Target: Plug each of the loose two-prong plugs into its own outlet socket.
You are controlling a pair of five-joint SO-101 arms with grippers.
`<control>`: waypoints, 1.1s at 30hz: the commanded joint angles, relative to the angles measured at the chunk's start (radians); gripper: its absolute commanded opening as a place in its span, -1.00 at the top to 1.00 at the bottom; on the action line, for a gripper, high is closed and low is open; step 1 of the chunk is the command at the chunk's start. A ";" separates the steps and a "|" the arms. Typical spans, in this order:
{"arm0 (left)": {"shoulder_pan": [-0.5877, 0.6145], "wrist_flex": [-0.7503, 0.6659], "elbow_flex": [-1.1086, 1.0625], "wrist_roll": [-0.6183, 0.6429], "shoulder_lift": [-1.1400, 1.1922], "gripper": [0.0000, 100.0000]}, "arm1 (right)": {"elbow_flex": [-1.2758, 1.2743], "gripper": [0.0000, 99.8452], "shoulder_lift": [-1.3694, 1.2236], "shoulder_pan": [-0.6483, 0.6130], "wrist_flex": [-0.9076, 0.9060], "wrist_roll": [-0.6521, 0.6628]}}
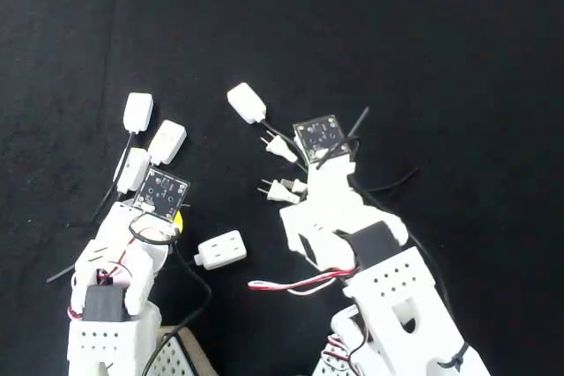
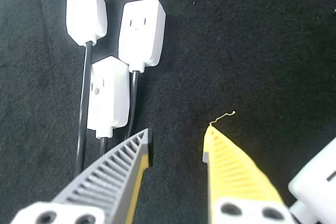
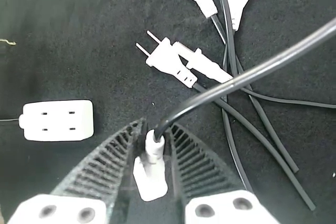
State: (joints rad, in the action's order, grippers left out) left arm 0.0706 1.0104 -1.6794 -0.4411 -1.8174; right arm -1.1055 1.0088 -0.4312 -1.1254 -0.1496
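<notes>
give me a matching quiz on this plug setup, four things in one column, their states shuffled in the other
Things
1. left gripper
2. right gripper
3. loose plug
4. double outlet block

States
A. four slots, all empty
B. open, holding nothing
C. two bare prongs, lying free on the black cloth
D. shut on a white plug

Pairs: 1-B, 2-D, 3-C, 4-A
</notes>
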 commanded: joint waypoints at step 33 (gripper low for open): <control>-0.265 -0.373 0.022 0.190 -0.002 0.65 | 0.177 0.98 0.105 -0.066 0.161 -0.235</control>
State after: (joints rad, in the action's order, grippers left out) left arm -0.1473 0.7603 -1.6747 -0.3567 -1.8174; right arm -0.9812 1.0426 -0.4542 -0.9797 -0.3828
